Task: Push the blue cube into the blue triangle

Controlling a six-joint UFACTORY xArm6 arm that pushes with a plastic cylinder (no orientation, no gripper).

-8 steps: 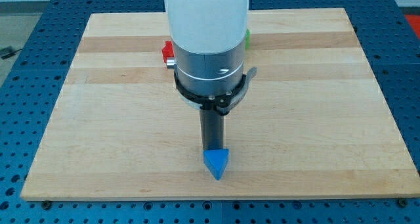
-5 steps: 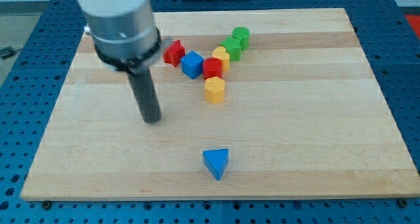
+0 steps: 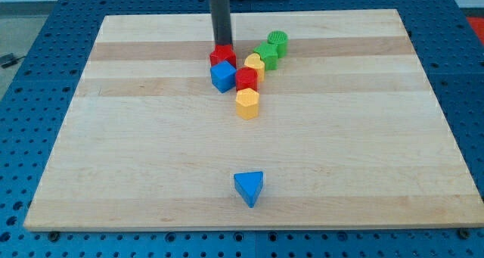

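The blue cube (image 3: 222,76) sits in the upper middle of the wooden board (image 3: 113,137), in a cluster of blocks. The blue triangle (image 3: 249,188) lies alone near the view's bottom edge of the board, well below the cube. My tip (image 3: 222,45) stands just above the cluster, touching the top of a red star block (image 3: 221,56) that rests against the blue cube's upper side.
A red block (image 3: 246,79) touches the cube's right side. A yellow block (image 3: 247,103) lies below it, another yellow block (image 3: 255,64) above right, then a green block (image 3: 267,51) and a green cylinder (image 3: 277,40).
My rod moved from the triangle, across the board's left, up to the cluster's top. The red star was pushed right against the blue cube, which barely moved.
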